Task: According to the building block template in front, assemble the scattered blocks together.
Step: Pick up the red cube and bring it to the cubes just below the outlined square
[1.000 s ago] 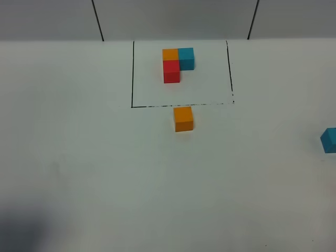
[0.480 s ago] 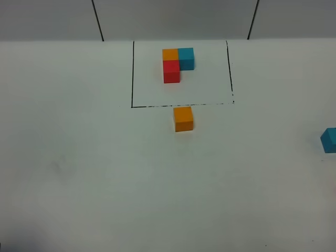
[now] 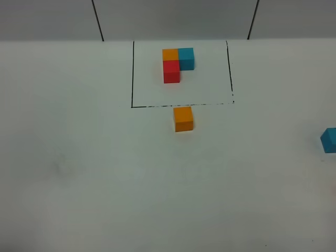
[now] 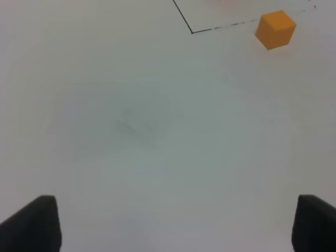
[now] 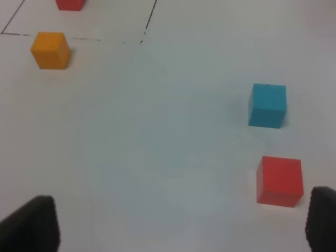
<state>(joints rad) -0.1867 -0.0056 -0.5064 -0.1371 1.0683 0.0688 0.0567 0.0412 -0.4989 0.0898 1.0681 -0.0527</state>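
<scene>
The template (image 3: 177, 64) is an L of orange, blue and red cubes inside a thin black drawn rectangle (image 3: 132, 73) at the back of the white table. A loose orange cube (image 3: 183, 118) sits just in front of the rectangle's front line; it also shows in the left wrist view (image 4: 275, 29) and the right wrist view (image 5: 50, 50). A loose blue cube (image 3: 329, 139) lies at the right edge, seen too in the right wrist view (image 5: 268, 105), with a loose red cube (image 5: 279, 180) beside it. My left gripper (image 4: 176, 226) and right gripper (image 5: 181, 223) are open and empty, well away from the cubes.
The white table (image 3: 105, 184) ends at a grey back wall with two dark vertical seams (image 3: 97, 21). A corner of the black rectangle shows in the left wrist view (image 4: 192, 32). Neither arm shows in the exterior view.
A dark shadow at the lower left of the exterior view has withdrawn and is gone now. The cubes have not moved.
</scene>
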